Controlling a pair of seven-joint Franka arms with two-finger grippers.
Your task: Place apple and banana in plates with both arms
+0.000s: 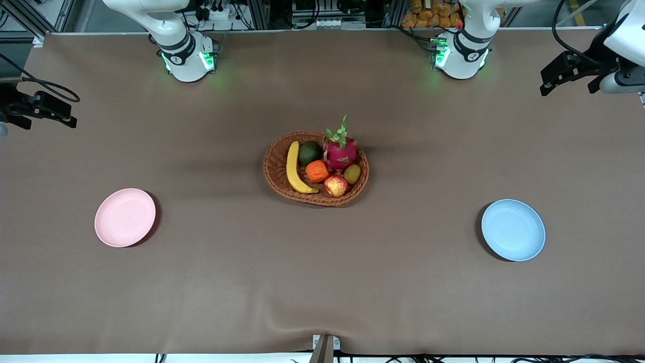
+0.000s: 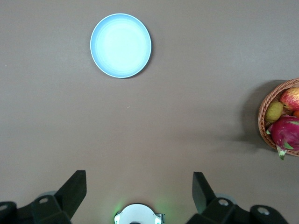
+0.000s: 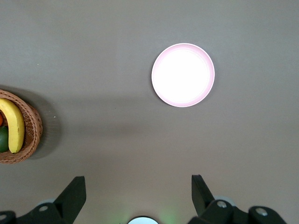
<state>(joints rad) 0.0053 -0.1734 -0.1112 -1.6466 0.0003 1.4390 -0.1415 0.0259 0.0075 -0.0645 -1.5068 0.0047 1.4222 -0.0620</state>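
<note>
Blue plate (image 1: 513, 230) lies nearest; both grippers, left (image 2: 139, 186) and right (image 3: 138, 186), wide open, empty. At basket's (image 1: 282, 151) 5 o'clock, we judge apple (image 1: 336, 185) may roll.

High front camera; wrist cameras face down, sharing basket (image 1: 316, 169).

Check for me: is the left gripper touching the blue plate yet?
Apart. In the left wrist view the left gripper hangs open high above bare table, and the blue plate lies well clear of both fingertips, empty.
</note>
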